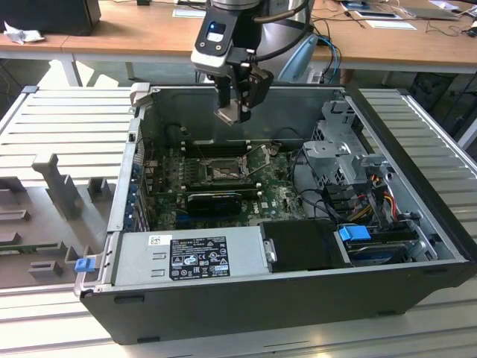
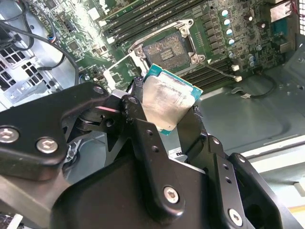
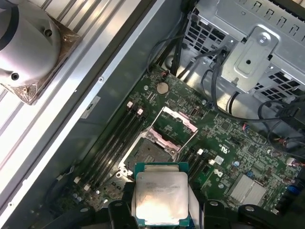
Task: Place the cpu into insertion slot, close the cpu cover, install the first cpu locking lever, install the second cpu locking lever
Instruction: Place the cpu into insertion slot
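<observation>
The exterior view stands off the arm, high over one long edge of the open dark steel computer case. It looks down and across the case toward the wooden desks from a middling distance. Both wrist views ride close behind the black metal gripper and look down past the silver-grey square cpu clamped in it. All three views share the square dark silver-rimmed insertion slot on the green circuit board.
</observation>
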Controlling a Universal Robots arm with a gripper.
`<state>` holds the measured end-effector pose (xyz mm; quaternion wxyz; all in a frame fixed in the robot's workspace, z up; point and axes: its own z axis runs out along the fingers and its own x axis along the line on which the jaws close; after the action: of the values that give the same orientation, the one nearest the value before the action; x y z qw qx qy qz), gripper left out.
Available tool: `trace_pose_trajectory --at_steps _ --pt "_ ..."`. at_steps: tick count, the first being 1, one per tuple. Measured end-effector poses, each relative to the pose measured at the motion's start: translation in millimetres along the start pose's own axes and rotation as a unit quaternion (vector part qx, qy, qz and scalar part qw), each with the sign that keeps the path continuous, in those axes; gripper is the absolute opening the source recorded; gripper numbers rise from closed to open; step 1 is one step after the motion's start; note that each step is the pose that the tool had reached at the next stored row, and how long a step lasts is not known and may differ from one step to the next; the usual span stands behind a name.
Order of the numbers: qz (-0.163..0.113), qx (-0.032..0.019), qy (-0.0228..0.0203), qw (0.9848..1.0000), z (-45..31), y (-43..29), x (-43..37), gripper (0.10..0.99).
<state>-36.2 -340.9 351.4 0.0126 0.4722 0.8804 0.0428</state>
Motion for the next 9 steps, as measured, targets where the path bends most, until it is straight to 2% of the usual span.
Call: trace_pose_trajectory --at_steps 5,9 --pt "0.03 -0.0005 -0.0027 0.9996 2.4 -0.2 -0.1 0.525" --pt "0.033 -0.0006 -0.003 0.9994 7.0 -0.6 -0.1 0.525"
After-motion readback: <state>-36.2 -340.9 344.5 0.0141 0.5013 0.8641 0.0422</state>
